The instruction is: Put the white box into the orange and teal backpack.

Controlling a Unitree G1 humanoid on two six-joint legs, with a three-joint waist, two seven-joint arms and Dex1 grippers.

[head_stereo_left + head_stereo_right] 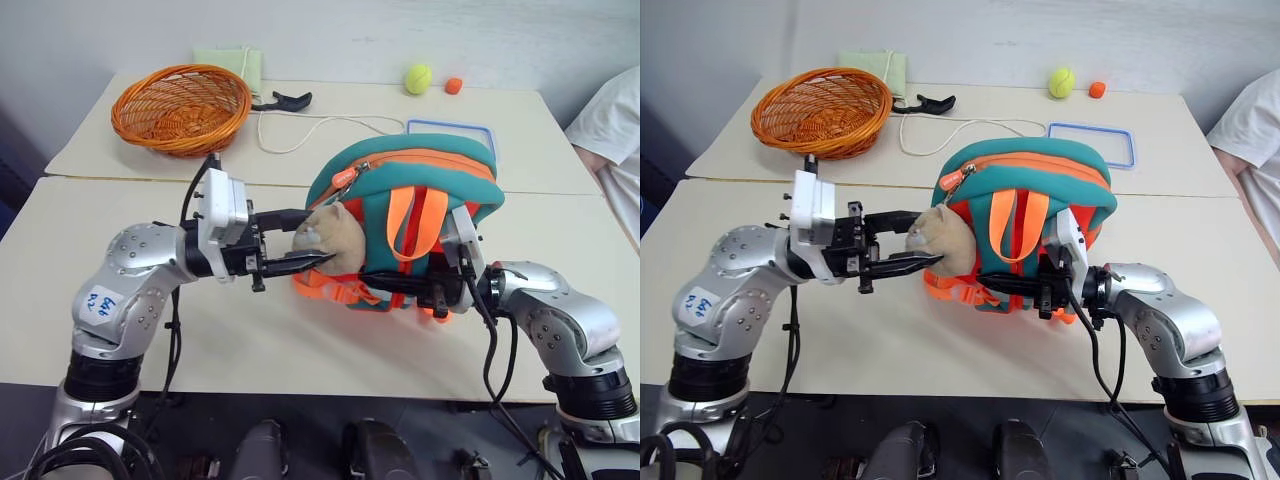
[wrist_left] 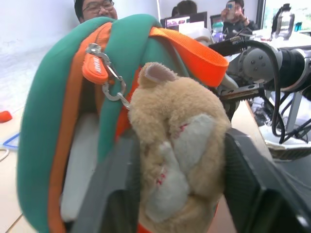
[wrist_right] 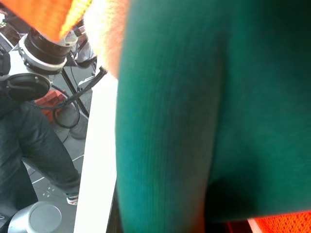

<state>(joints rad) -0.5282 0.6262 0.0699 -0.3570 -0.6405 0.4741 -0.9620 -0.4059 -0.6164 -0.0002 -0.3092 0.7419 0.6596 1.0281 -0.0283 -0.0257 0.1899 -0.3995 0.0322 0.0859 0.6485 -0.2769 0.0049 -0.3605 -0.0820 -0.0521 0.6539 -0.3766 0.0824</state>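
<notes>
Left wrist view: plush animal (image 2: 177,145) between the left hand's (image 1: 300,243) fingers.
Orange and teal backpack (image 1: 400,215) stands on the counter (image 1: 150,215); left hand grasps its plush, right hand (image 1: 1025,283) is clenched at its lower back side.

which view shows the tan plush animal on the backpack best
The left wrist view: the plush animal sits close up between the left gripper's fingers. Both eye views show it small beside the backpack; the right wrist view catches just a pale fuzzy edge.

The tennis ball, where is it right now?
In the left eye view the tennis ball sits on the far table, right side, beside the small orange ball.
</notes>
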